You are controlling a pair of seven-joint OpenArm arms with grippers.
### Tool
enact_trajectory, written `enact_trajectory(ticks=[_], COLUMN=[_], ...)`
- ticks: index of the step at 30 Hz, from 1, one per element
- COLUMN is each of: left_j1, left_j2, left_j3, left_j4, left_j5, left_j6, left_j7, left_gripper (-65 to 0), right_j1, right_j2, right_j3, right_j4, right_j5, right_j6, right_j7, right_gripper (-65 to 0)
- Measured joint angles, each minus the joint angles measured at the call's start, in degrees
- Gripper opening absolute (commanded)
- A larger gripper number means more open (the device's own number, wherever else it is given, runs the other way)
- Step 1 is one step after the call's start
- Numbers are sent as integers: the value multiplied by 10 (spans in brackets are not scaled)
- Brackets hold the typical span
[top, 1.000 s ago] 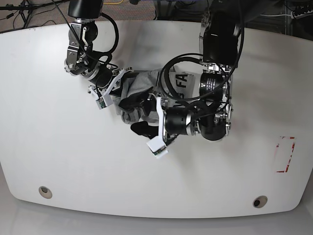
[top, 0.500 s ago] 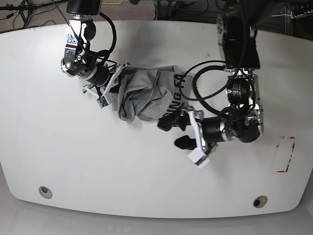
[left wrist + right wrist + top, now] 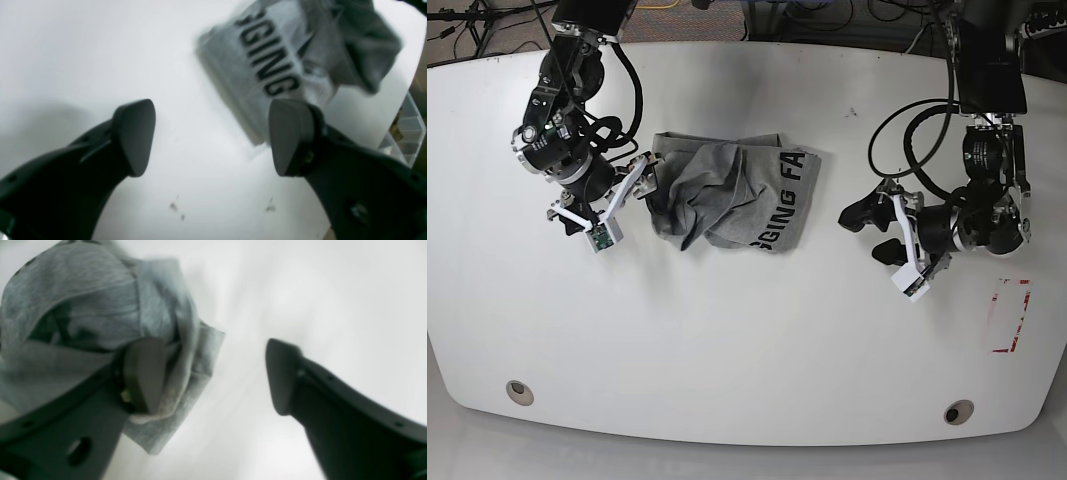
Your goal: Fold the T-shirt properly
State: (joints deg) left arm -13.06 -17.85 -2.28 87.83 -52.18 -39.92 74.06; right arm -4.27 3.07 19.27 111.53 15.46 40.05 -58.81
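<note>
The T-shirt (image 3: 732, 197) lies in a crumpled heap a little left of the table's (image 3: 747, 340) centre and toward its far side, its left part bunched into loose grey folds and its right part flatter, with dark block lettering showing along the right and near edges. Compared with a second ago, when both arms crowded over it and hid much of the cloth, the shirt is now uncovered and rests on the table by itself. The right gripper (image 3: 632, 180), at the scene's left, was pinching the left edge half a second ago; now its jaws are spread, and in its wrist view one fingertip (image 3: 144, 373) hangs well above the edge of the cloth (image 3: 100, 323) while the other stands clear over bare table. The left gripper (image 3: 867, 232), at the scene's right, has drawn well away from the shirt, and its jaws are spread with nothing between them; its wrist view shows the lettered edge (image 3: 267, 60) beyond the fingertips (image 3: 135, 133). Both arms have thus let go, yet the shirt is not neatly folded: it looks rumpled and uneven, so the task seems to need it spread flat and re-gripped.
</note>
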Motion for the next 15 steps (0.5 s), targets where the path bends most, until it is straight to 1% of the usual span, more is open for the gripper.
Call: enact_trajectory(ticks=[1, 3, 8, 10, 12, 15], left_j1=[4, 13, 40, 48, 52, 58], left_j2=[-7, -16, -26, -28, -29, -38], left_j3=[-1, -5, -43, -56, -63, -65], left_j4=[0, 0, 1, 1, 1, 1], left_j5=[0, 0, -3, -3, -3, -4], left_j6=[0, 0, 0, 0, 0, 0], left_j7=[0, 1, 0, 1, 3, 2], left_gripper=[-151, -151, -151, -151, -151, -151], right_j1=[2, 6, 9, 10, 11, 9], right_j2=[-5, -16, -18, -18, -19, -23], right_j3=[9, 24, 35, 36, 35, 27], right_j4=[5, 12, 13, 7, -6, -15], right_j5=[2, 16, 113, 139, 158, 168], right_j6=[0, -1, -2, -2, -1, -1], right_j7=[-2, -17, -24, -23, -24, -30], right_gripper=[-86, -76, -75, -76, -79, -81])
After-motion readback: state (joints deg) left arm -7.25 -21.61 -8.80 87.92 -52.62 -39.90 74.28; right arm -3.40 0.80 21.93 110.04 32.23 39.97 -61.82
